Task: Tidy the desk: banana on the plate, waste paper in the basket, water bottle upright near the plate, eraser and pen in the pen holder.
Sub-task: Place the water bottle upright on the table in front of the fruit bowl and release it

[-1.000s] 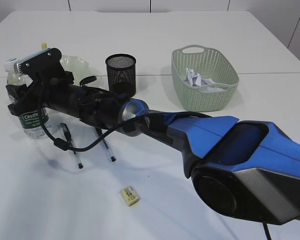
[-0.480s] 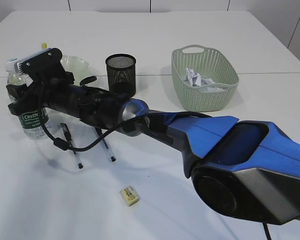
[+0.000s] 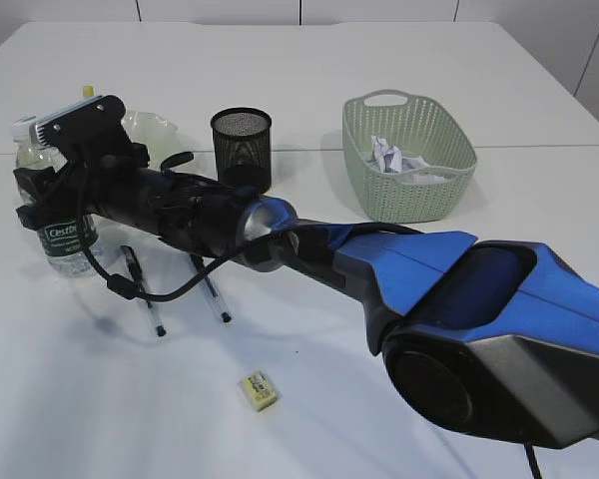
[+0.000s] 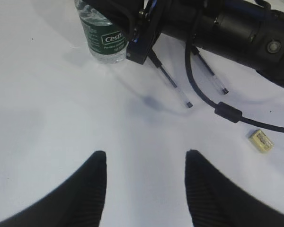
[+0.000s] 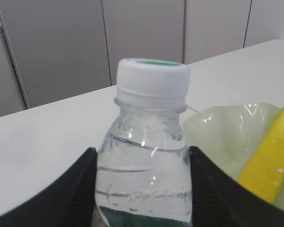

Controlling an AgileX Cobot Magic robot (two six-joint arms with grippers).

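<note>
At far left the bottle [image 3: 58,225] stands upright on the table [image 3: 399,60], its long axis vertical, just beside the plate [image 3: 152,133] w/ the banana [image 5: 270,156] on it. My right gripper [image 3: 38,195] sits around the bottle body; in the right wrist view the two fingers [image 5: 68,189] press its sides, so I am clamped on the bottle. I judge this step almost done: next I must only open and pull away to the right w/o tipping it.

Right of the bottle, under my right arm, lie two pens [image 3: 145,299], long axes running far to near, both near the bottle. The eraser [image 3: 259,390] is nearer the front, apart from them. The holder [image 3: 242,148] stands behind, then the basket [image 3: 407,155] w/ paper [image 3: 391,156] inside.

My left gripper [image 4: 143,184] hovers over bare table, fingers apart, nothing between. The pens lie ahead of it, so I think the left arm is nearer for them.

Only the right wrist view shows the banana well; only the left wrist view shows my left fingers.
</note>
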